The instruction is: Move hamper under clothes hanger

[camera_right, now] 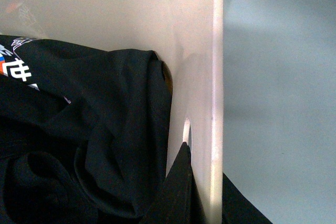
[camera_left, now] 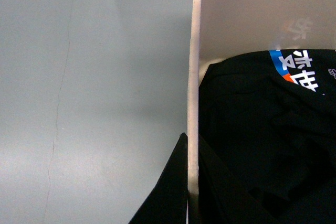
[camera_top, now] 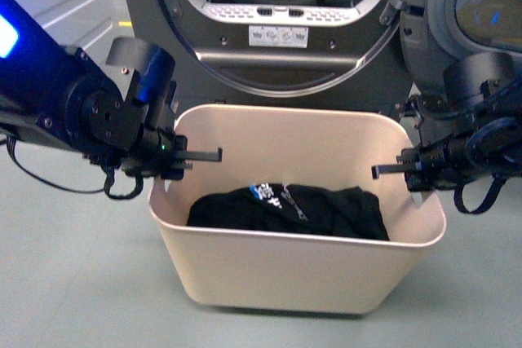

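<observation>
Hamper (camera_top: 294, 266) stands on the floor (camera_top: 73, 283) just near of the open dryer (camera_top: 285, 46), a black garment (camera_top: 326, 213) lying inside. Left hand (camera_top: 196, 155) pinches its left wall, one finger on each side; right hand (camera_top: 395, 170) pinches the right wall by the handle slot.

Front view down onto hamper (camera_top: 294, 270), wrist views close along its walls
</observation>
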### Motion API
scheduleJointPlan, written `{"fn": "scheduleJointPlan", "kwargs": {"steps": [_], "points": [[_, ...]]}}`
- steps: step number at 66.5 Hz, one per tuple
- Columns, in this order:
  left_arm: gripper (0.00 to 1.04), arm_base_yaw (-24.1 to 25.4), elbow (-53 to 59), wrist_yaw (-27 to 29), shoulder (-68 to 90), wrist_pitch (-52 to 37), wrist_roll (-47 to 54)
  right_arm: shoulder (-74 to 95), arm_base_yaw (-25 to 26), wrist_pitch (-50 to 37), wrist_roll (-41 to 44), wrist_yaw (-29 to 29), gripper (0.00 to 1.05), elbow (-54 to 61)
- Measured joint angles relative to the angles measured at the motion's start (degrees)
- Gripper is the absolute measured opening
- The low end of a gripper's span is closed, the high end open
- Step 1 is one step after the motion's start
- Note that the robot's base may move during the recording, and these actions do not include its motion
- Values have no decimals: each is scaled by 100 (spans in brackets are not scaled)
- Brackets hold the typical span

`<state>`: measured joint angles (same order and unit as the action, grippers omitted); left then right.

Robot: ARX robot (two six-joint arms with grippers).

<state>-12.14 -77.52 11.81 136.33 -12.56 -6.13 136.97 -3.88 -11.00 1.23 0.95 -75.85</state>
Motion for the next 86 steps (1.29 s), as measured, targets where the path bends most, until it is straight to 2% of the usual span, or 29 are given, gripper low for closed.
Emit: {"fn": "scheduleJointPlan", "kwargs": {"steps": [28,46,86], "points": [[4,160,28,87,0,0,0,0,-184,0,-13,-129,2,0],[4,-81,26,-90,0,-11,0,-4,83,-4,2,26,2,2],[4,-15,26,-28,-7,-13,0,-4,7,-4,2,0,2,11]]}}
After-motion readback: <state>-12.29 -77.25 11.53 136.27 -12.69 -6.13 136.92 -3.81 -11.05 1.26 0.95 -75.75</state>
